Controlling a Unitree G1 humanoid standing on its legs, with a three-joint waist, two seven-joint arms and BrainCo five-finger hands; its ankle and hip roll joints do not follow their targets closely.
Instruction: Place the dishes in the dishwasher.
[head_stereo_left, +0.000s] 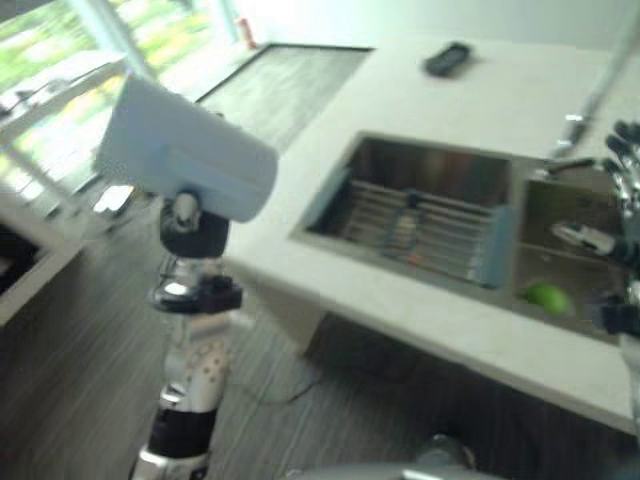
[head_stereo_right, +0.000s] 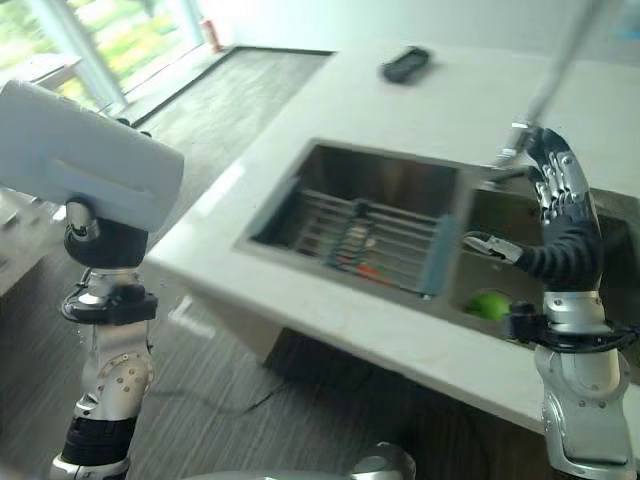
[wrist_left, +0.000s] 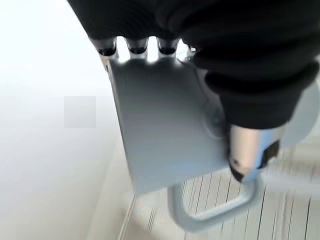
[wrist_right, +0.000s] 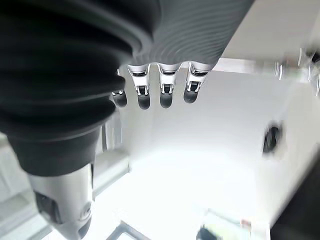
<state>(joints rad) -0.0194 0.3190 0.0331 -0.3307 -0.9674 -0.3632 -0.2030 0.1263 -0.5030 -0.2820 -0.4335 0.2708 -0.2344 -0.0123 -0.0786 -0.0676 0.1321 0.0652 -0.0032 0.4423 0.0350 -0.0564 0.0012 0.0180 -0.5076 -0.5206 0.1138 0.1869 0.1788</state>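
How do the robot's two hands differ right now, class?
The left hand has its fingers curled round a light grey mug, held off to the side of the counter; the right hand holds nothing, fingers straight. The left is beside the counter; the right is raised over the sink. Both wear dark ribbed covers.

The left hand (head_stereo_left: 193, 222) is raised at nine o'clock, its fingers curled round a pale mug (head_stereo_left: 185, 150), apparently. The right hand (head_stereo_right: 563, 215) stands upright at three o'clock, fingers straight.
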